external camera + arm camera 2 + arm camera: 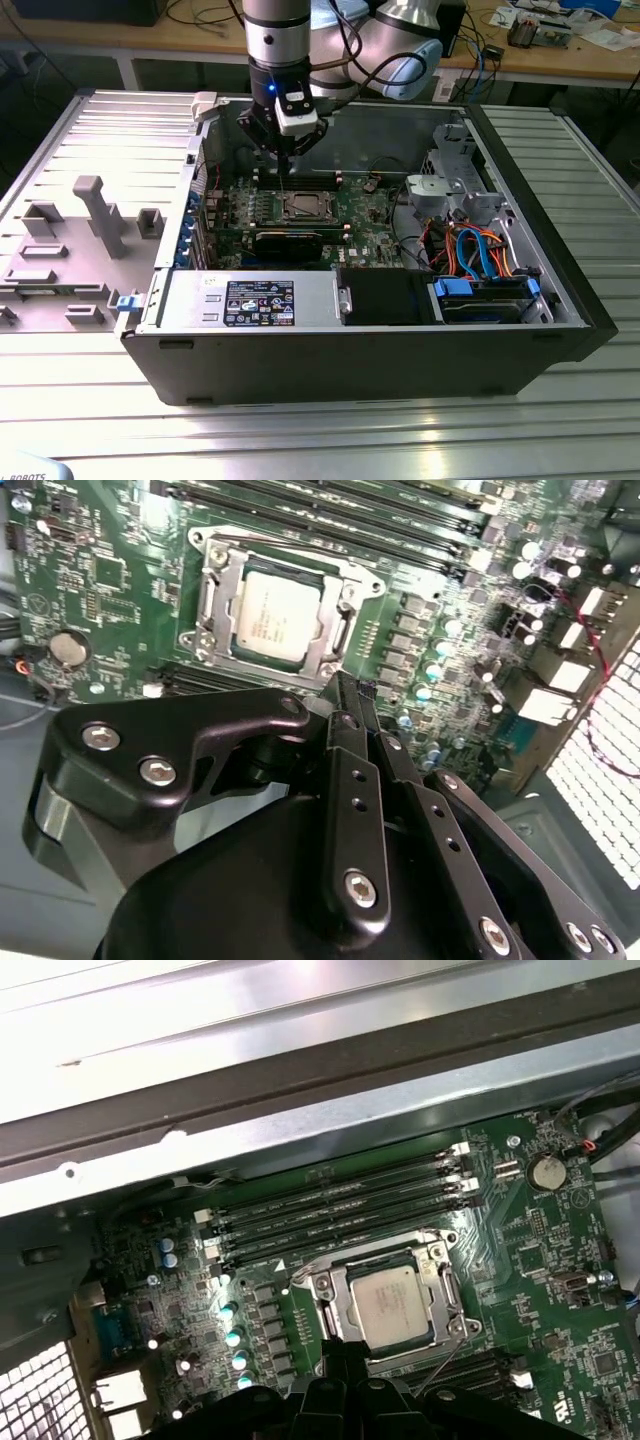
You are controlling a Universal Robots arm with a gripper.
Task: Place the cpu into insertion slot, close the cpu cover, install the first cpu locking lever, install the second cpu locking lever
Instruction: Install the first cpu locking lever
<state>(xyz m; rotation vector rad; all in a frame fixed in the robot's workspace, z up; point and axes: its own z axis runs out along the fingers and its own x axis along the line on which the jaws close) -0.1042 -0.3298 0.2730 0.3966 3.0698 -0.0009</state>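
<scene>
The cpu [278, 620] [392, 1305], a silvery square chip, lies flat in the insertion slot [440, 1255] on the green board. It also shows in the exterior view as the cpu [303, 207]. The silver cpu cover [222, 595] [335, 1295] lies down around it, framing the chip. A thin wire lever [440, 1360] slants up from the slot's side toward my fingers. My gripper [284, 165] [350, 685] [350, 1350] hangs just above the slot's edge, fingers pressed together. I cannot tell if they touch the lever.
Long black memory slots [340, 1215] run beside the socket. A black card [288, 242], the power supply [250, 300] and a drive cage with blue and orange cables [480, 250] crowd the case. A grey fixture tray [80, 230] sits at the exterior view's left.
</scene>
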